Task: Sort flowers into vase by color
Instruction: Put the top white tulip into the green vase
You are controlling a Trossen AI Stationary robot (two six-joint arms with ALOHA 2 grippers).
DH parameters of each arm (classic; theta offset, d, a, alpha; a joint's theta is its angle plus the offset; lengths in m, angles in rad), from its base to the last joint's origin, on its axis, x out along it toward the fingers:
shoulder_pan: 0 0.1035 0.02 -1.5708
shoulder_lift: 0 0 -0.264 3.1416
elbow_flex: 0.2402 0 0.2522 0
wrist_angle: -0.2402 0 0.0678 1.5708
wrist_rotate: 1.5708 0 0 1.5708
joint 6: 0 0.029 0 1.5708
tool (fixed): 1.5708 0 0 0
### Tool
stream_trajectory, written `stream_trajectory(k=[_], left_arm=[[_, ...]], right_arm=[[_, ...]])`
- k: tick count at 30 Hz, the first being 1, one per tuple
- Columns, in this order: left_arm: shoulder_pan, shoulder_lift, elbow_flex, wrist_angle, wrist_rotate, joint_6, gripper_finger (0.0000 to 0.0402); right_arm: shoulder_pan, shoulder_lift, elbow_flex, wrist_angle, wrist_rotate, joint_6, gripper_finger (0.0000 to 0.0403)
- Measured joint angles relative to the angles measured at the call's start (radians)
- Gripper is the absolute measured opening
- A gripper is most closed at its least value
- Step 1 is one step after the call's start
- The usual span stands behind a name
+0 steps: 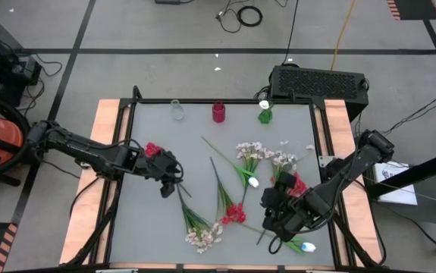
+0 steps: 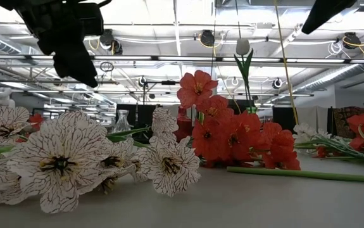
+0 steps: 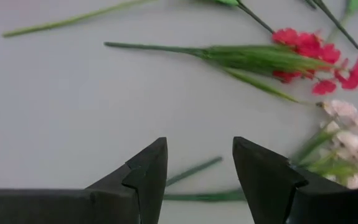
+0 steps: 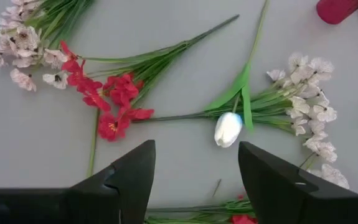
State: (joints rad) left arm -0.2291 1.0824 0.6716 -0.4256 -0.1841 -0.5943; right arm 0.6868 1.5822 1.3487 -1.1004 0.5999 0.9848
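Along the table's [image 1: 119, 227] twelve o'clock edge, the high view shows a clear vase [image 1: 177, 110], a red vase [image 1: 218, 112] and a green vase [image 1: 265, 114] holding one white bud. At nine o'clock the left gripper [image 1: 174, 184] hangs parted and empty, as its wrist view confirms. At five o'clock the right gripper [image 1: 277, 224] gapes empty over the flowers [image 1: 233, 214] strewn across the centre.

No text, label, brand, number or sign can be read in any of the views, neither on the surface, nor on the arms, nor in the room behind them.
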Motion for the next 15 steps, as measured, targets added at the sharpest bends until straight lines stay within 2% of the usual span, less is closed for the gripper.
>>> stream_trajectory(k=[6,8,12,15], left_arm=[[0.000,0.026,0.000,0.078,-0.106,0.023,0.0189],[-0.001,0.067,0.000,0.239,-0.107,0.082,0.0189],[-0.023,0.200,0.002,0.591,-0.080,0.303,0.0189],[-0.020,0.308,0.004,0.667,-0.097,0.466,0.0189]], right_arm=[[-0.024,0.000,0.000,0.009,0.045,-0.026,0.0222],[-0.037,0.000,0.000,0.029,0.054,-0.057,0.0222],[-0.048,-0.001,0.000,0.052,0.057,-0.119,0.0222],[-0.051,-0.001,0.000,0.063,0.055,-0.147,0.0222]])
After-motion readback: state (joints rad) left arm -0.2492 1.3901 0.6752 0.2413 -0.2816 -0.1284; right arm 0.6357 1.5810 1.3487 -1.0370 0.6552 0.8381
